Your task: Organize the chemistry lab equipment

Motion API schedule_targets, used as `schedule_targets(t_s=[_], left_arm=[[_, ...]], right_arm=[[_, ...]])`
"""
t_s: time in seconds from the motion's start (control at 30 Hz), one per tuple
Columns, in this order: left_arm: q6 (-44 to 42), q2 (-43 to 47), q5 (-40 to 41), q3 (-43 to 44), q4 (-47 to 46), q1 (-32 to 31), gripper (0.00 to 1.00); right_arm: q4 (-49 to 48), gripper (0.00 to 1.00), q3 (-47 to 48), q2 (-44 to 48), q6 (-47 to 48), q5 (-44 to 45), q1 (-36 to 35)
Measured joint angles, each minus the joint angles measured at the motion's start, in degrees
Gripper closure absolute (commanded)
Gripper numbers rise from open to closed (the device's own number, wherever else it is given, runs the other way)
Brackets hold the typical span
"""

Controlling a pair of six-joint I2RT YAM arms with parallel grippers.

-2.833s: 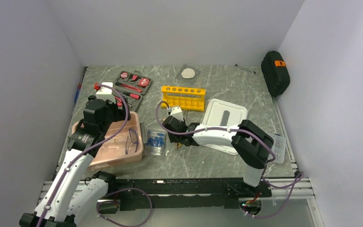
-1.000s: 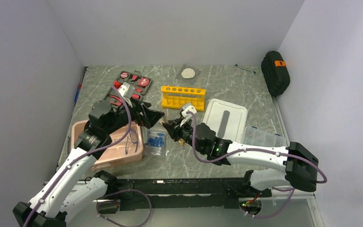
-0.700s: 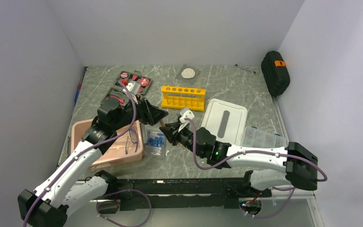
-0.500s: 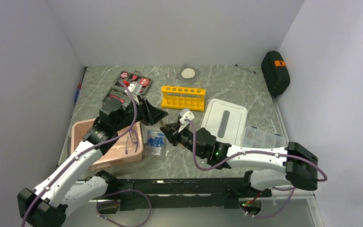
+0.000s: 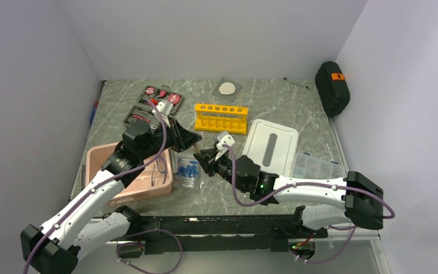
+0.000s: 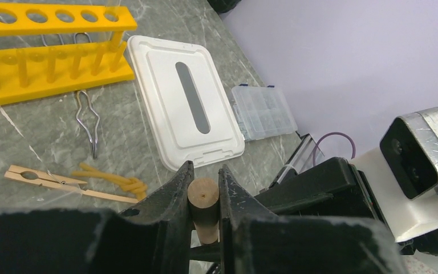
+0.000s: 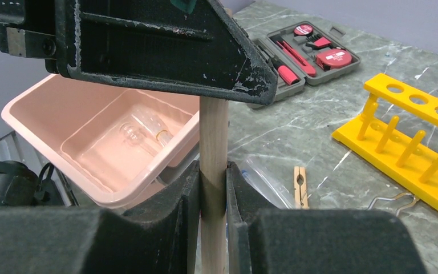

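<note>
A tan wooden rod (image 7: 214,131) stands upright between the two arms, above the clear bag of blue-capped tubes (image 5: 188,170). My right gripper (image 7: 213,168) is starting to open around its lower part. My left gripper (image 6: 205,171) is shut on its top end (image 6: 203,194), directly above the right gripper (image 5: 202,155). The yellow test-tube rack (image 5: 220,118) stands behind them. A flat wooden clamp (image 6: 45,181) lies on the table beside the bag. The blue-framed safety glasses (image 5: 161,168) rest in the pink bin (image 5: 100,154).
A white lid (image 5: 271,142) and a clear compartmented box (image 5: 316,165) lie to the right. The red-and-black tool kit (image 5: 159,103) is at the back left and a black case (image 5: 332,88) at the back right. A wire holder (image 6: 88,120) and yellow bands (image 6: 114,177) lie before the rack.
My left gripper swung right from beside the bin, came over the rod that the right gripper held up, and shut on its top end. The right gripper is starting to open.
</note>
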State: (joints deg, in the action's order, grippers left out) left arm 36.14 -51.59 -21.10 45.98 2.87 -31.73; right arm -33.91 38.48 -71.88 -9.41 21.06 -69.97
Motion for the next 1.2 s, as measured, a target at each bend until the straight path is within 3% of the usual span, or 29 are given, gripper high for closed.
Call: schedule_targets(t_s=[0.1, 0.13, 0.2, 0.47, 0.73, 0.9, 1.0, 1.2], left_arm=[[-0.22, 0.0, 0.09, 0.0, 0.2, -0.02, 1.0], [-0.48, 0.0, 0.39, 0.02, 0.66, -0.02, 1.0], [-0.83, 0.0, 1.53, 0.13, 2.19, -0.02, 1.0], [-4.96, 0.2, 7.58, 6.21, 13.03, 4.11, 1.0], [-5.31, 3.63, 3.43, 7.58, 22.03, 26.36, 1.0], [-8.2, 3.72, 1.88, 7.82, 28.57, 36.94, 1.0], [-10.78, 3.06, 2.45, 7.65, 31.52, 39.82, 1.0], [-13.25, 0.96, 2.99, 4.7, 33.51, 39.04, 1.0]], right_arm=[[-0.37, 0.22, -0.37, 0.22, -0.31, 0.17, -0.09], [-0.5, 0.1, -0.74, 0.57, -0.48, 0.57, -0.11], [-0.63, 0.01, -1.29, 1.27, -0.63, 1.44, -0.11], [1.49, 0.0, -1.62, 4.15, -1.31, 5.46, 0.57], [7.04, 0.0, -3.34, 10.05, -4.2, 7.17, 6.99], [10.62, 0.0, -7.52, 14.43, -8.66, 6.93, 13.57], [12.33, 0.0, -10.27, 17.62, -10.38, 6.99, 16.28], [15.54, 0.0, -11.61, 21.7, -11.89, 7.82, 17.88]])
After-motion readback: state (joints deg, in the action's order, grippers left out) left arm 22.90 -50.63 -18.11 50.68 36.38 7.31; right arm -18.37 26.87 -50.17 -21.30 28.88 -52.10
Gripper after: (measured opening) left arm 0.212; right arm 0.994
